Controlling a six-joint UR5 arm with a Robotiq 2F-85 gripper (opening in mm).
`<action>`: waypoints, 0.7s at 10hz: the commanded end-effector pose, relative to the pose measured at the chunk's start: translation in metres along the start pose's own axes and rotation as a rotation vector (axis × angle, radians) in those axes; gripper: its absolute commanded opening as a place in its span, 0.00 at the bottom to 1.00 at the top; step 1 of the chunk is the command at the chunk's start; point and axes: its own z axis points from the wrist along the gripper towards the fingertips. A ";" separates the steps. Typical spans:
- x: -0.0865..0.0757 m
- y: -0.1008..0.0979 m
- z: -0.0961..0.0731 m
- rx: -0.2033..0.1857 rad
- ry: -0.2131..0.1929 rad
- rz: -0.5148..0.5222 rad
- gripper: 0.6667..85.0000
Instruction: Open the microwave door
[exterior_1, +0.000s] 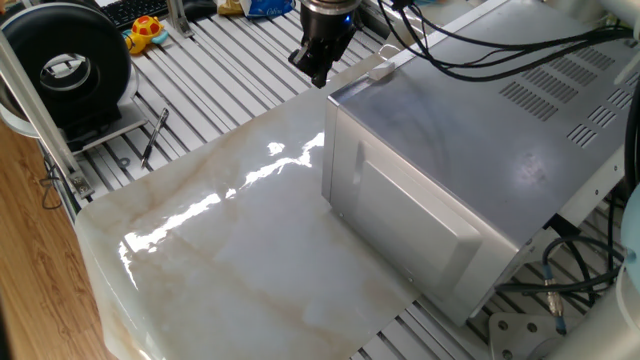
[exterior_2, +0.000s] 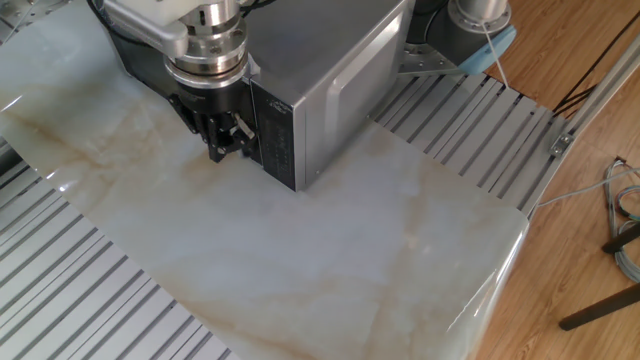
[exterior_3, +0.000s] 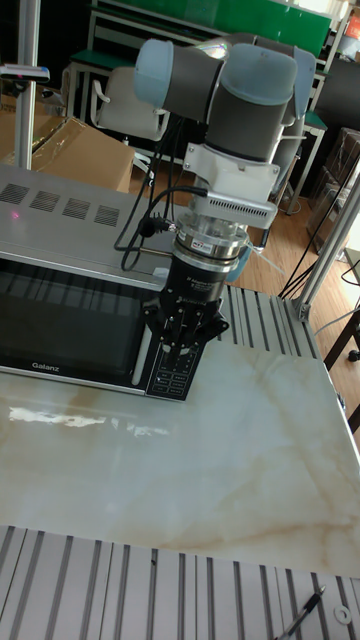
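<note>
Marble-patterned glossy white slab (exterior_3: 200, 470) covers the middle of the slatted metal tabletop (exterior_3: 120, 590), bare across its near half in the tall fixed view. Farther back, at the slab's rear-left edge, stands the large silver-grey metal microwave (exterior_1: 470, 150), with rows of vent slots on its upper face and black cables draped over it. Its door, a thin panel with a dark glassy face (exterior_3: 60, 325), sits flush and closed against the box, the brand lettering readable along the lower edge. Just right of that glass lies the dark keypad strip (exterior_3: 170, 375) at the microwave's front-right corner. The black two-finger gripper (exterior_3: 185, 352) hangs directly in front of this keypad, pointing down, its fingers (exterior_2: 222, 140) drawn close together with nothing between them; whether they touch the panel I cannot tell. Above it rises the grey and pale-blue UR5 arm (exterior_3: 240, 90). Beyond the slab's far corner in one fixed view sit a round black fan-like housing (exterior_1: 65, 65), a yellow toy (exterior_1: 146, 30) and a black keyboard (exterior_1: 135, 10).
</note>
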 end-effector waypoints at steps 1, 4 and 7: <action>0.002 0.002 -0.004 -0.026 0.011 -0.006 0.01; 0.009 -0.004 -0.005 0.000 0.036 0.028 0.01; -0.006 0.016 -0.006 -0.079 -0.020 0.026 0.01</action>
